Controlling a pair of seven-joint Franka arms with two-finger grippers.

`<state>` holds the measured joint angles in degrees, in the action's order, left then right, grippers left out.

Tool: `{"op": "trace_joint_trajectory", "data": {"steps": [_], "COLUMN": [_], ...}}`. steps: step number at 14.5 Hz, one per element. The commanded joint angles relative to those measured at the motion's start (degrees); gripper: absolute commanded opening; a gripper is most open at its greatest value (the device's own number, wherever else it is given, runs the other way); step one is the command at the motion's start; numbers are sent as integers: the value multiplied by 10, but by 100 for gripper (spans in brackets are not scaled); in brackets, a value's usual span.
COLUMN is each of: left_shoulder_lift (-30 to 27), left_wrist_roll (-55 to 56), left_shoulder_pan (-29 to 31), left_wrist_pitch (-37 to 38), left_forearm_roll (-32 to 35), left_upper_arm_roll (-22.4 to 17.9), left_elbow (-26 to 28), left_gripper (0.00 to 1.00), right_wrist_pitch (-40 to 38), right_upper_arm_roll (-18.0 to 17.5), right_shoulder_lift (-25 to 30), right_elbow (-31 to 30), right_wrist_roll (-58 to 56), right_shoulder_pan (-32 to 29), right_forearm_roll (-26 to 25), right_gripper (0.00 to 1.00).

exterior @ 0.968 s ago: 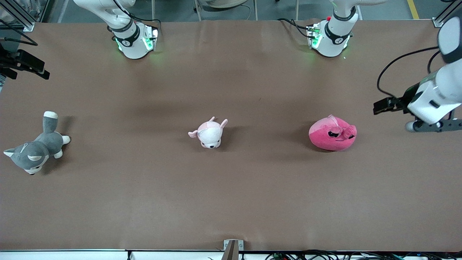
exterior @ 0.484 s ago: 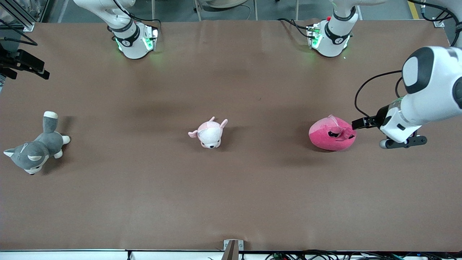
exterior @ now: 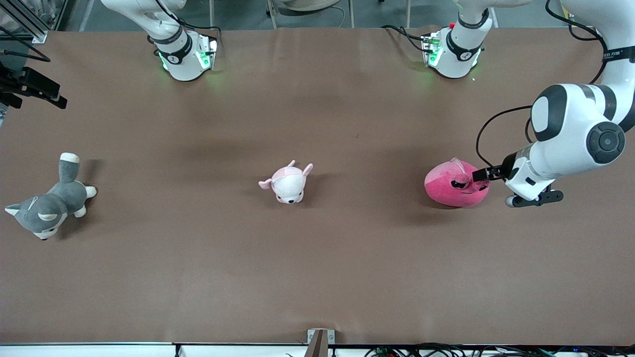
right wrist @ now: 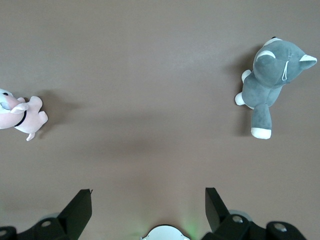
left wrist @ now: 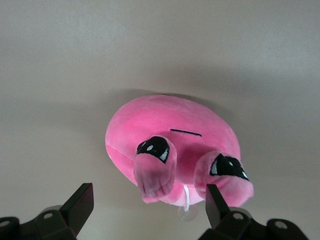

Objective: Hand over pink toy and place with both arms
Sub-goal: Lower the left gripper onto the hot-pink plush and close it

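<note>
Left end effector [exterior: 483, 173]: we see it spread wide beside the pink toy [exterior: 456, 185] | right end effector [right wrist: 148, 212]: spread, empty, waiting above the counter [exterior: 317, 258] | puppy plush [exterior: 287, 183] mid-counter.

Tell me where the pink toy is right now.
The pink toy lies on the table toward the left arm's end, well away from the pale puppy plush, with the open left gripper at its edge.

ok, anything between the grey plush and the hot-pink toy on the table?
Yes: the pale pink puppy plush lies between the grey plush and the pink toy, seen in the front view; bare table otherwise.
</note>
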<state>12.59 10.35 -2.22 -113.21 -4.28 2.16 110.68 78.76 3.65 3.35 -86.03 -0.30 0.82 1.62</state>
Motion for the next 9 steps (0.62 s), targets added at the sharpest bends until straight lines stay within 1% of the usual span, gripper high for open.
{"op": "trace_joint_trajectory", "data": {"steps": [1,3,6,9], "left_shoulder_lift": [9,17,27,30], "left_wrist_roll": [5,5,6,21], "left_shoulder_pan": [3,3,3,3], "left_wrist_pitch": [-12,-23,-34,-38], "left_forearm_roll": [-7,-7,-7,-7], "left_upper_arm_roll": [-1,-1,-1,0], "left_elbow": [7,5,4,3], "left_gripper": [91,83,65,37], "right_wrist_pitch": [2,5,11,30], "right_upper_arm_roll": [-2,-2,-2,-1], "right_shoulder_lift": [9,6,-4,-29], "right_elbow": [-5,-2,-2,-2], "right_wrist_roll": [3,7,5,2], "right_shoulder_pan": [-3,-5,-6,-8], "right_forearm_roll": [1,1,5,0], "right_gripper": [100,100,100,100]}}
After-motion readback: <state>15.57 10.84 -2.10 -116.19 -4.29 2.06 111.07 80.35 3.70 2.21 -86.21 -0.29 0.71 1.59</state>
